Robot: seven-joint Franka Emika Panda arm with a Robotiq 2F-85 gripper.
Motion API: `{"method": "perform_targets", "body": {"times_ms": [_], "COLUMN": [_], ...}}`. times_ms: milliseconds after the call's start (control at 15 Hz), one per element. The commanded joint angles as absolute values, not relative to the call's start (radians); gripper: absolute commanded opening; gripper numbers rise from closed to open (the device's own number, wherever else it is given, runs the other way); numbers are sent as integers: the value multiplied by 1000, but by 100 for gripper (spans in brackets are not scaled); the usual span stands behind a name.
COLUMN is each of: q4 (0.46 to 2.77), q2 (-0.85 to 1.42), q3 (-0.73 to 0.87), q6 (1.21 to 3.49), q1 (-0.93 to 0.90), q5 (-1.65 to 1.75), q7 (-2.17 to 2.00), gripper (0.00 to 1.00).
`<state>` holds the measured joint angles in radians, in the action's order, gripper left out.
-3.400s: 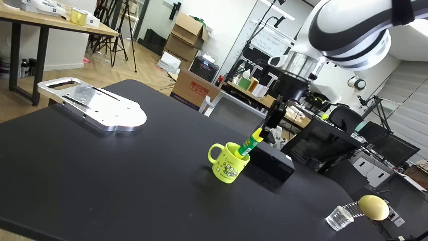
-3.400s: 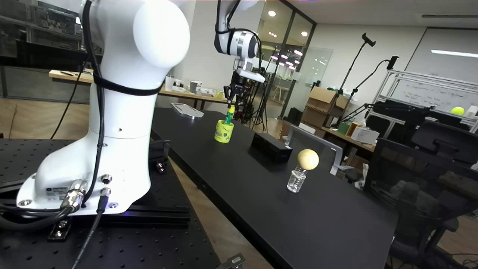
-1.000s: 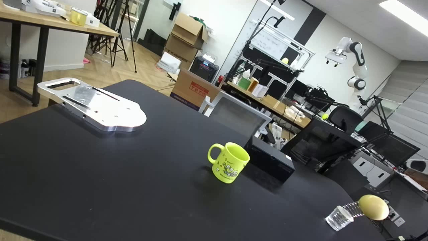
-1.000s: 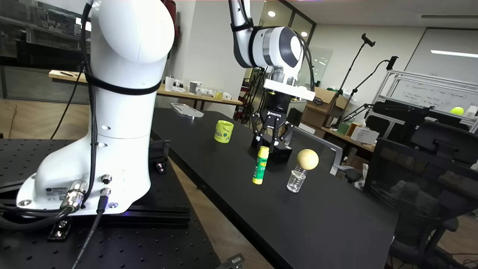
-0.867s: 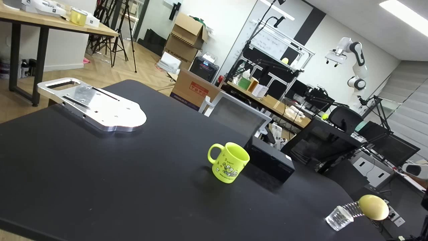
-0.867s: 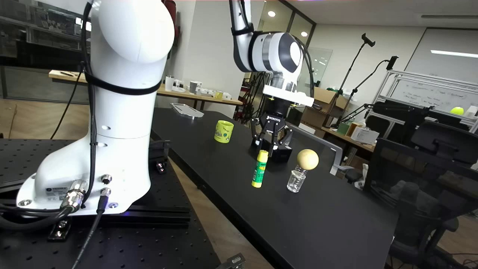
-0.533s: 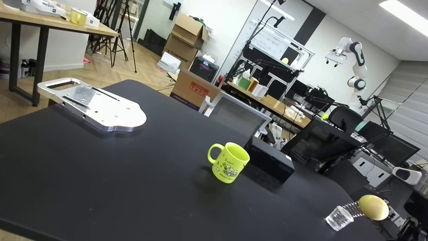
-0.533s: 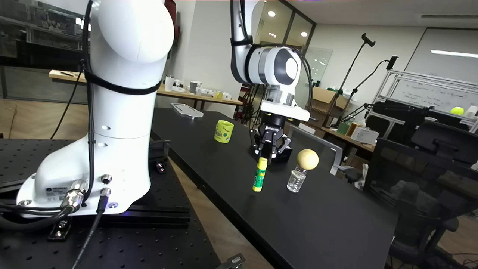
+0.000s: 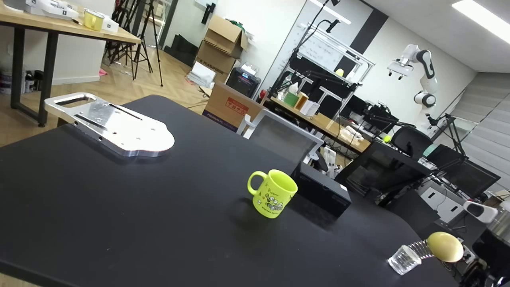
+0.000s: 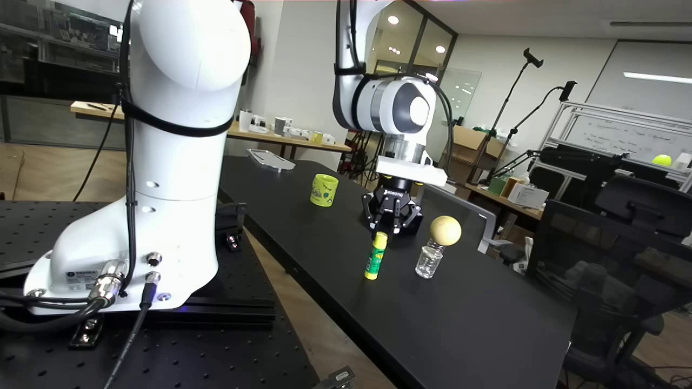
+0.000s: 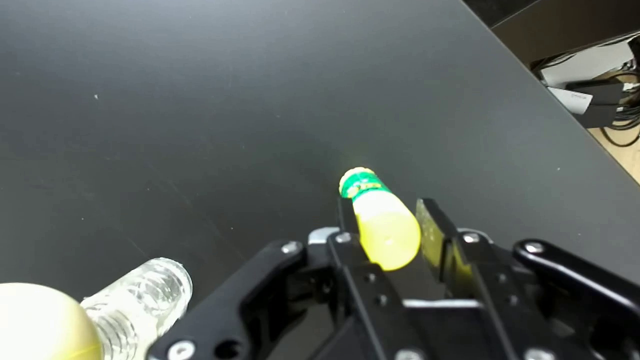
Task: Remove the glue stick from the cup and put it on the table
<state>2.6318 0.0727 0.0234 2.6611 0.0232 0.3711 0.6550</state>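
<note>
Pinches one tube-shaped green-and-yellow glue stick [image 10: 375, 258] in one black two-fingered claw [image 11: 387, 212] over one flat black table [image 9: 159, 231], well apart from one round yellow-green cup [image 9: 273, 197].

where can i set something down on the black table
Bare tabletop lies between the metal plate and the yellow-green mug, and beyond the ball-topped clear jar, away from the mug. It's crowded around the gripper, glue stick and jar.

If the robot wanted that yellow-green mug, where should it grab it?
Probably by the rim of the mug, opposite the handle, coming straight down: it stands upright, mouth open, so the rim could be pinched from inside and out, with the jutting handle clear.
</note>
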Motion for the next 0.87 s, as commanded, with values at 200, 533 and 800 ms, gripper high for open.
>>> {"method": "perform_targets", "body": {"times_ms": [200, 533, 800], "q4": [2660, 2690, 2668], "q2": [16, -118, -103], "q3": [21, -2, -4], "q6": [2642, 2490, 2466], "q1": [25, -3, -12], "q5": [361, 410, 377], "q7": [643, 550, 593], "gripper": [79, 100, 100]}}
